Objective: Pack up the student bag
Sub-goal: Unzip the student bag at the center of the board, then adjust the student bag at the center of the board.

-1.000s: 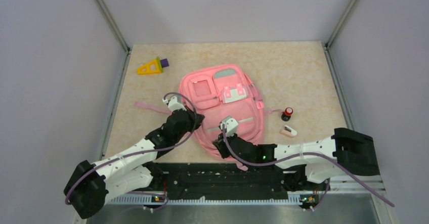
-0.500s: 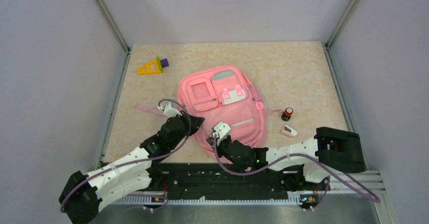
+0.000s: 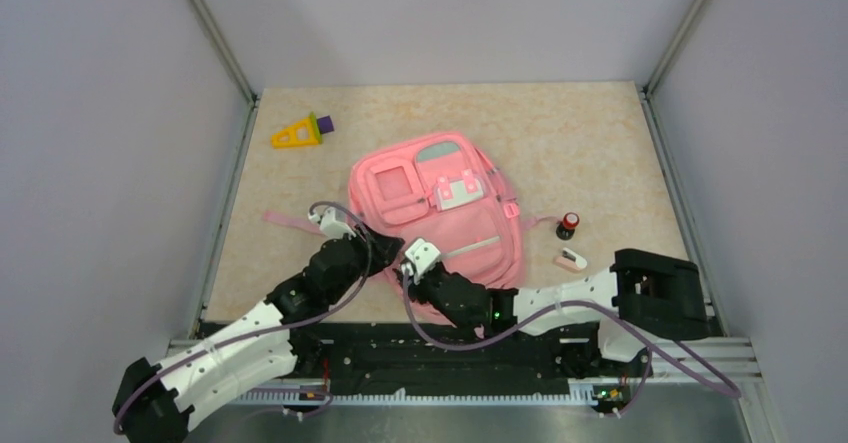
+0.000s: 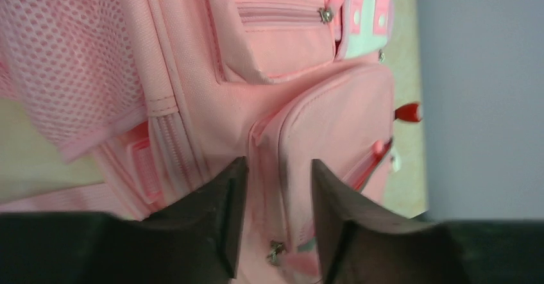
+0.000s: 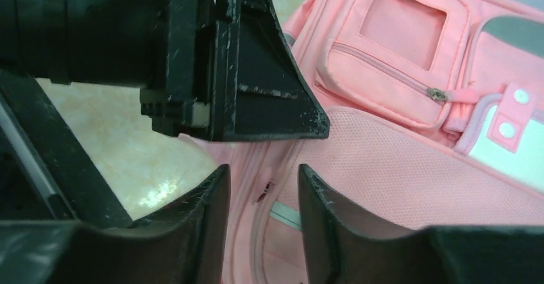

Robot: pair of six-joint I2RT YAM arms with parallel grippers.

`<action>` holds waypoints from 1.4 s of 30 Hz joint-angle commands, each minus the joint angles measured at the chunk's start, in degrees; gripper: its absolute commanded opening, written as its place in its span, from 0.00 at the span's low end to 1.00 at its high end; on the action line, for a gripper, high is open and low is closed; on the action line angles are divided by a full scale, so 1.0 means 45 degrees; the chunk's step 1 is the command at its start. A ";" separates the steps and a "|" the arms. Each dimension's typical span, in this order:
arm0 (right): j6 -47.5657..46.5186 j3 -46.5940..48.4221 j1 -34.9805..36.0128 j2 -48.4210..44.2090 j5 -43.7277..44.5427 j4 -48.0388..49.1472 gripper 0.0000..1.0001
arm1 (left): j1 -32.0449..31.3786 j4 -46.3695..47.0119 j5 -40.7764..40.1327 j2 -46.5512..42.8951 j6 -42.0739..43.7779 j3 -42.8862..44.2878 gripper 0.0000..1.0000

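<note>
**A:** The student bag (image 3: 440, 203), where does it lie?

**B:** Flat on the counter (image 3: 580, 133), about midway across, pockets up. Its near edge is under both arms.

**A:** Go from the left, then.

**B:** Far left, toward the back, there's a yellow triangular piece (image 3: 292, 135) with a purple block (image 3: 322, 123) touching it, well apart from the bag. A pink strap (image 3: 285, 218) trails from the bag's left side across the counter.

**A:** The left gripper (image 4: 278, 162)?

**B:** At the bag's near left corner. Its jaws stand narrowly apart. Pink fabric and a zipper pull (image 4: 276, 252) show in the gap, with nothing pinched.

**A:** And the right gripper (image 5: 263, 167)?

**B:** Just beside it, over the bag's near edge. Its jaws are narrowly apart too, with the bag's edge seam showing between them.

**A:** Right of the bag?

**B:** A small dark bottle (image 3: 568, 225) with a red cap, near the bag's side. A pink-and-white piece (image 3: 571, 259) lies closer to the arms, apart from both.
</note>
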 commanded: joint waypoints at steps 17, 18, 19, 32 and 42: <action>0.4411 0.0128 -0.4161 -0.6591 -0.0551 -0.7970 0.97 | -0.0166 -0.4161 0.1772 0.3040 1.0136 0.7055 0.87; 0.4534 -0.0067 -0.4682 -0.7148 -0.0702 -0.8447 0.98 | -0.0167 -0.4083 0.2517 0.3425 1.0403 0.7301 0.87; 0.4630 -0.0241 -0.5277 -0.7701 -0.0872 -0.8856 0.99 | -0.0179 -0.4133 0.3306 0.3851 1.0807 0.7594 0.86; 0.5308 -0.1574 -1.1299 -1.0665 -0.4485 -1.1959 0.99 | -0.1660 -0.5306 0.3866 0.7791 1.4516 0.9220 0.85; 0.5976 -0.2174 -1.1321 -1.0065 -0.4590 -1.1544 0.99 | -0.3547 -0.5269 0.2703 0.8290 1.5258 0.8514 0.90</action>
